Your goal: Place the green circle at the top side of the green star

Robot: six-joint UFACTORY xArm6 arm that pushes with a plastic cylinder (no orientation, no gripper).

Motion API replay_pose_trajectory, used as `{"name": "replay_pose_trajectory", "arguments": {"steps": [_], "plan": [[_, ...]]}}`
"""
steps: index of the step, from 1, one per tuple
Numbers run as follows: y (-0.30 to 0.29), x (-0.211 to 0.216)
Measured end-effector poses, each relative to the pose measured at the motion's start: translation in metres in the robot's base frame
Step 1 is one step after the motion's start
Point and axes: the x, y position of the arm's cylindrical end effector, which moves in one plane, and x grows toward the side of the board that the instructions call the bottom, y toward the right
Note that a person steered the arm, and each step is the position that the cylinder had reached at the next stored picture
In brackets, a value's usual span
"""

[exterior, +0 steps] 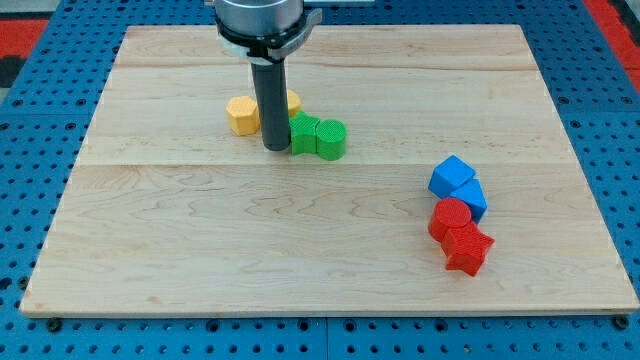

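Note:
My tip [276, 149] rests on the board just left of two green blocks that touch each other. The nearer one [305, 133] looks like the green star, partly hidden by the rod. The green circle [332, 139] sits on its right side. The rod rises to the arm's head at the view's top.
A yellow hexagon block [242, 115] lies left of the rod, and another yellow block [292, 103] shows behind it. At the view's right, two blue blocks [452, 177] [471, 198], a red circle [450, 218] and a red star [467, 248] form a cluster on the wooden board [200, 250].

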Motion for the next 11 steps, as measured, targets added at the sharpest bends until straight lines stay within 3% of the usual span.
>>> {"name": "replay_pose_trajectory", "arguments": {"steps": [5,8,11], "plan": [[0.101,0.009],[0.094,-0.04],[0.046,-0.079]]}}
